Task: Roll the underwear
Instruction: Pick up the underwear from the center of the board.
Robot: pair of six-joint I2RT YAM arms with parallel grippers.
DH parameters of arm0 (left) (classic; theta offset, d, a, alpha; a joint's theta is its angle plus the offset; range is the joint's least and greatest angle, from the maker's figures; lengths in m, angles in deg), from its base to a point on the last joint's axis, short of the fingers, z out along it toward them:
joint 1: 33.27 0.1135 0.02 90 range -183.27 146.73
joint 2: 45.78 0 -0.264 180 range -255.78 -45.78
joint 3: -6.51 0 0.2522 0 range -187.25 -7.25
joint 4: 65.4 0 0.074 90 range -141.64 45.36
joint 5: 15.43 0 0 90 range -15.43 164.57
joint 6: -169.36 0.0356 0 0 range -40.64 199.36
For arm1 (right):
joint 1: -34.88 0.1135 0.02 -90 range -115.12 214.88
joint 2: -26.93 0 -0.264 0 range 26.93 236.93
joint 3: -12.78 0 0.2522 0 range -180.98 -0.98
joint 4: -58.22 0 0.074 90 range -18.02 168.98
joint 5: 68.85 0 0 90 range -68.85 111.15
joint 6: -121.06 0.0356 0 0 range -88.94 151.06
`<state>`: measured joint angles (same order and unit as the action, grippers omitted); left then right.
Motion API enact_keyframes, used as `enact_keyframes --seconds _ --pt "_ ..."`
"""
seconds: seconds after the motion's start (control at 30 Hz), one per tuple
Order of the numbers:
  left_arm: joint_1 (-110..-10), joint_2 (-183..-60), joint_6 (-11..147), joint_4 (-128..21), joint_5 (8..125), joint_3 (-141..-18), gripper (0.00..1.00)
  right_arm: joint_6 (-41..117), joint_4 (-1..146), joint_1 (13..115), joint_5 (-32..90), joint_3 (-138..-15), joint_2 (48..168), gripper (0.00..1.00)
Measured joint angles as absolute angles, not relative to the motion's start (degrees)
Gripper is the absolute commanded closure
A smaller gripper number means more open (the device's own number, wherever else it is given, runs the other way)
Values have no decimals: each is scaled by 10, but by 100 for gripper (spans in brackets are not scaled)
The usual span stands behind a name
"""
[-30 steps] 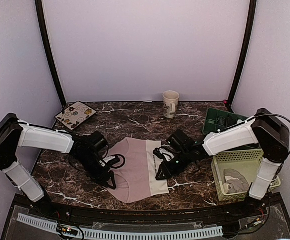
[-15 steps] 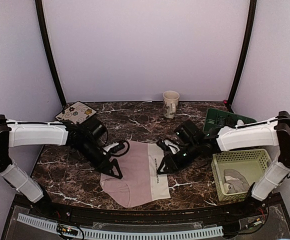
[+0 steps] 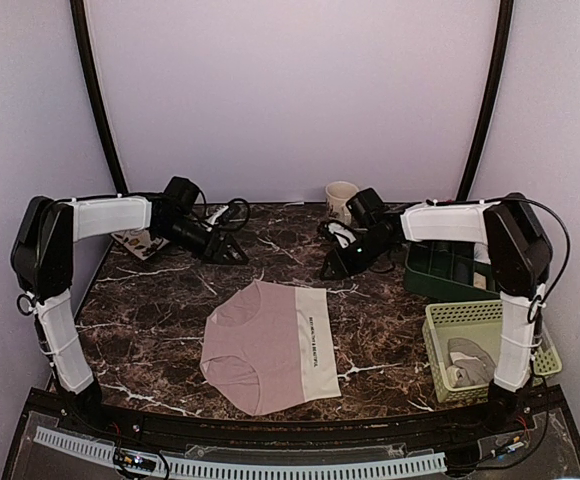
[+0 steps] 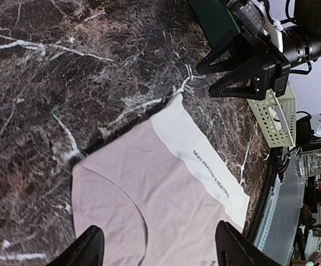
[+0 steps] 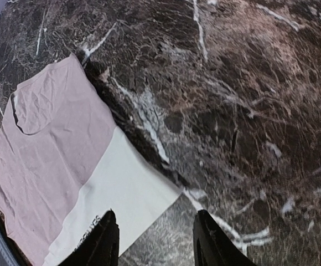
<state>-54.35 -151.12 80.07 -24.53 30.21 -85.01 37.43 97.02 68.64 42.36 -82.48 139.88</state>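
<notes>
The dusty pink underwear (image 3: 265, 345) with a cream panel lies flat on the dark marble table, near the front middle. It also shows in the left wrist view (image 4: 160, 199) and in the right wrist view (image 5: 66, 166). My left gripper (image 3: 232, 250) is open and empty, raised at the back left, apart from the cloth. My right gripper (image 3: 335, 262) is open and empty, raised at the back right of the cloth, near the mug. In the wrist views the left gripper (image 4: 159, 252) and the right gripper (image 5: 156, 238) stand open above the garment. The navy striped underwear is not in view.
A beige mug (image 3: 341, 198) stands at the back middle. A patterned coaster (image 3: 135, 240) lies at the back left. A dark green tray (image 3: 448, 270) and a pale green basket (image 3: 480, 350) holding a grey cloth stand at the right.
Both grippers have let go of the pink underwear, lifted and drawn back to the far side of the table. The garment now lies spread flat.
</notes>
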Motion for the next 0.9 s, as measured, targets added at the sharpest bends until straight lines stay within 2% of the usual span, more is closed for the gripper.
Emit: enact_keyframes --seconds 0.2,0.4,0.6,0.8,0.9 --pt "-530 -1619 862 -232 283 -944 31 304 1006 682 443 -893 1473 57" --pt "-529 -1671 897 -214 271 -991 32 252 1036 682 464 -941 1535 61" --pt "-529 -1710 916 -204 263 -1026 35 217 1060 680 488 -975 1558 68" --pt "-529 -1747 925 -195 249 -1040 37 195 1079 678 521 -984 1567 70" --pt "-529 -1756 927 -191 242 -1040 39 192 1092 678 541 -981 1567 76"
